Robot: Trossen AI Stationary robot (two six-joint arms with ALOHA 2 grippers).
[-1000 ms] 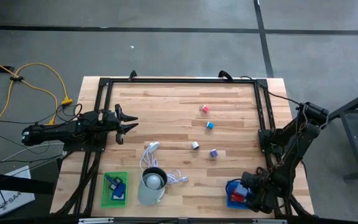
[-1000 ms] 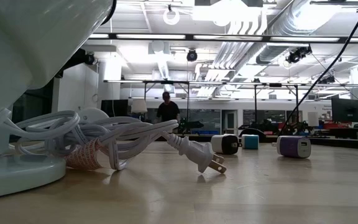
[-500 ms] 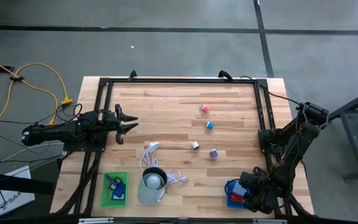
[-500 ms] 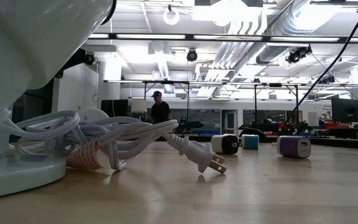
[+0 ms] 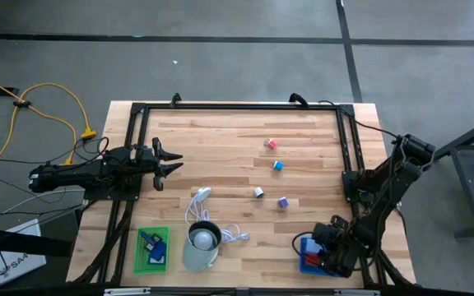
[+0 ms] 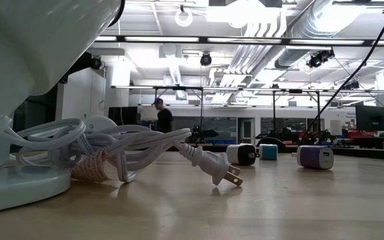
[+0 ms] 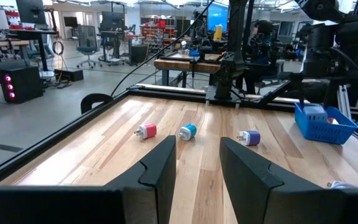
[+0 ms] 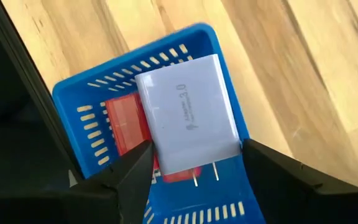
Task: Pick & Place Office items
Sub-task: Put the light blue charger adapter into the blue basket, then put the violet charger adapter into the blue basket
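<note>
My right gripper (image 5: 315, 256) hangs over the blue tray (image 8: 79, 106) at the table's near right corner, shut on a white charger block (image 8: 188, 118). A red piece (image 8: 124, 121) lies in that tray. Small office items rest on the wood: pink-red (image 5: 271, 144), cyan (image 5: 277, 164), white (image 5: 258, 191) and purple (image 5: 283, 201). My left gripper (image 5: 169, 164) waits open at the left edge, pointing level across the table. The green tray (image 5: 152, 249) holds blue pieces. My right gripper pinches the white charger between its two fingers, by two opposite sides at the end with the metal prongs (image 8: 232, 146). The fingers come from above, pointing steeply down. The charger is lifted clear over the blue tray, its printed flat face toward the wrist camera.
A pale desk lamp stands at the near edge beside the green tray, with a coiled white cable and its plug (image 6: 219, 173) around it. A black frame (image 5: 237, 107) borders the table. Bare wood lies between the items and the trays. A person walks far behind the table.
My right gripper has swung a little toward the table's left over the blue tray and turned slightly, still shut on the white charger. The person in the room beyond has walked leftward in the low view.
</note>
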